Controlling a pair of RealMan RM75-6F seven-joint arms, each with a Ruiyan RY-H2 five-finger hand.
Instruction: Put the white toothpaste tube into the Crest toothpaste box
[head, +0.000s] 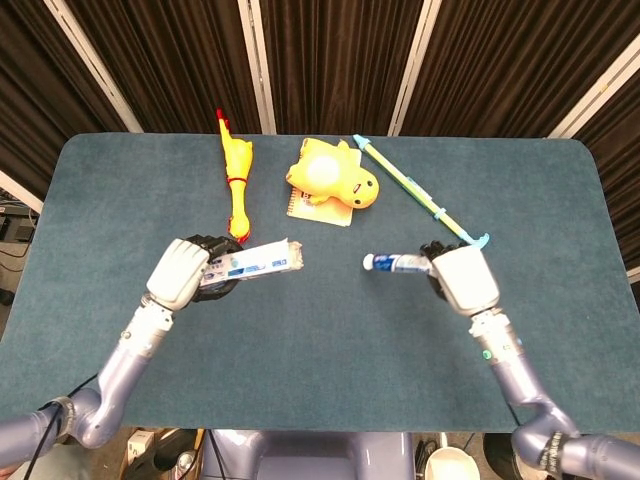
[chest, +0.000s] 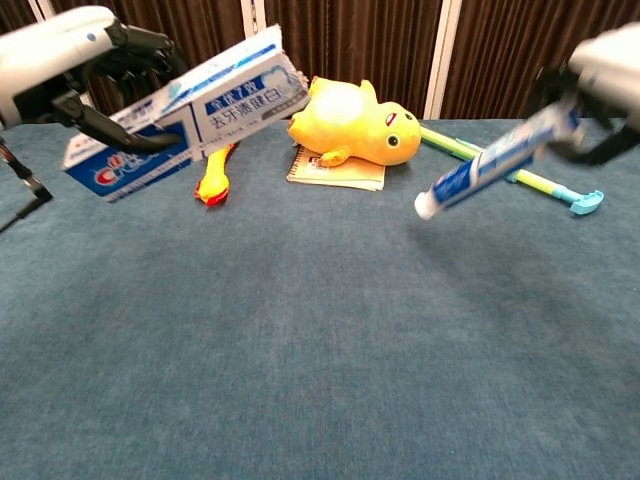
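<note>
My left hand (head: 180, 272) (chest: 75, 62) grips the blue and white Crest toothpaste box (head: 262, 263) (chest: 215, 105) above the table, its open end facing right toward the middle. My right hand (head: 463, 277) (chest: 610, 65) holds the white toothpaste tube (head: 398, 263) (chest: 492, 159) by its tail, lifted off the table. The tube's cap end points left and slightly down toward the box. A gap separates the tube's cap from the box's open end.
At the back of the teal table (head: 320, 390) lie a yellow rubber chicken (head: 236, 175) (chest: 212, 176), a yellow plush duck (head: 330, 173) (chest: 352, 122) on a notebook (chest: 336, 172), and a green and yellow long-handled stick (head: 420, 196) (chest: 520, 172).
</note>
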